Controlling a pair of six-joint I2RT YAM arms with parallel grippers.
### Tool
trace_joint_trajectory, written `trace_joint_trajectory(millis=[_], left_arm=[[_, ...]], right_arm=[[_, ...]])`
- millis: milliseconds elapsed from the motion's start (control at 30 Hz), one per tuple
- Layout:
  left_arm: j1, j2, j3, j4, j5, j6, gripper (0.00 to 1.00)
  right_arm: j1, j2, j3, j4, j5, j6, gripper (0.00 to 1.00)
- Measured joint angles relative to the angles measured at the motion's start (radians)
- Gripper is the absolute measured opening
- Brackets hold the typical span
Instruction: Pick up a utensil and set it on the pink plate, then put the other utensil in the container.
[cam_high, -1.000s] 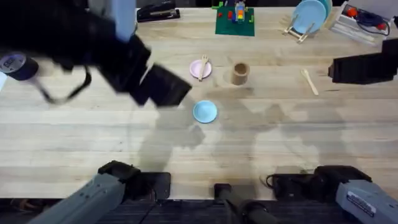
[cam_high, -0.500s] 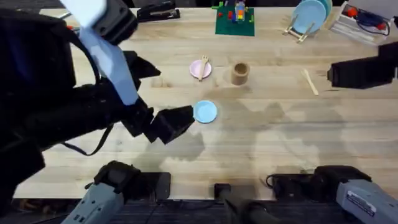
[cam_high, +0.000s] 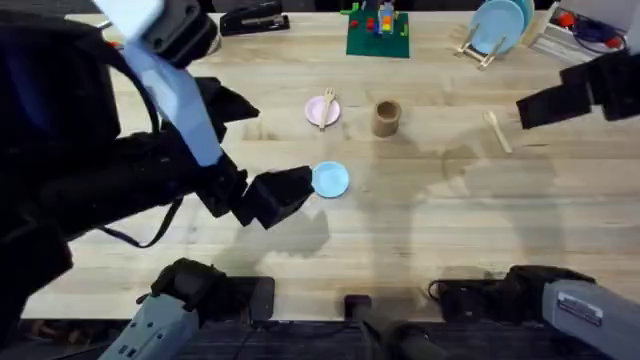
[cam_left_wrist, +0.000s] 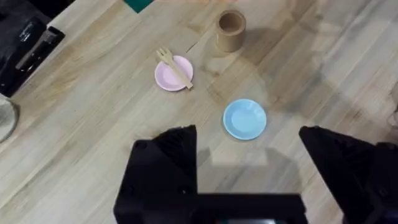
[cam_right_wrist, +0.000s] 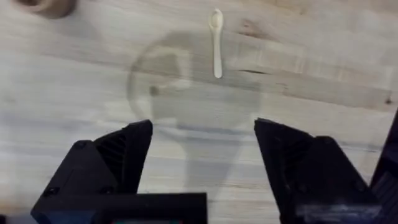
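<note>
looking down from overhead: wooden fork (cam_high: 326, 107) already lies across the pink plate (cam_high: 316, 111), tines past the far rim, so step one reads as done. cardboard cup (cam_high: 386, 118) stands just right of the plate, upright and apart from it. wooden spoon (cam_high: 497, 130) lies flat on the table (cam_high: 420, 230), well right of the cup, untouched. light blue plate (cam_high: 330, 180) sits nearer the bases, not part of the job. left arm is raised close under the camera with its gripper (cam_high: 275, 198) beside the blue plate; right gripper (cam_high: 535, 108) hangs just right of the spoon.

left wrist: left gripper (cam_left_wrist: 249, 155) fingers spread wide, nothing between them. below it are the pink plate (cam_left_wrist: 171, 73) with the fork (cam_left_wrist: 175, 66) resting on it, the cup (cam_left_wrist: 231, 30) empty as far as i can see, and the blue plate (cam_left_wrist: 245, 119).

right wrist: right gripper (cam_right_wrist: 202, 162) spread, empty, above bare table. spoon (cam_right_wrist: 216, 40) lies ahead of the fingers, bowl end away from them; edge of the cup (cam_right_wrist: 50, 6) at the corner.

judgement: step in hand is spoon into cup, approach phase. next move calls for advancing the right gripper over the spoon handle, dropping to the table, pinching the thin flat handle, then carrying it to the cup opening. a flat handle on wood is easy to miss or skid.
</note>
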Motion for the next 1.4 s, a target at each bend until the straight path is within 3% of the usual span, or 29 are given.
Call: trace_joint_trajectory(millis=[267, 400, 933, 1400], left_arm=[[0.0, 0.0, 0.0, 0.0, 0.0, 0.0, 0.995], [0.0, 0.0, 0.0, 0.0, 0.0, 0.0, 0.995], [0.0, 0.0, 0.0, 0.0, 0.0, 0.0, 0.995], [0.0, 0.0, 0.0, 0.0, 0.0, 0.0, 0.995]], right_arm=[[-0.169, 0.148, -0.138, 0.201, -0.097, -0.041, 0.985], [-0.212, 0.229, -0.164, 0.27, -0.116, -0.046, 0.993], [-0.214, 0.539, -0.164, 0.51, -0.133, -0.157, 0.995], [-0.214, 0.571, -0.164, 0.623, -0.181, -0.175, 0.986]])
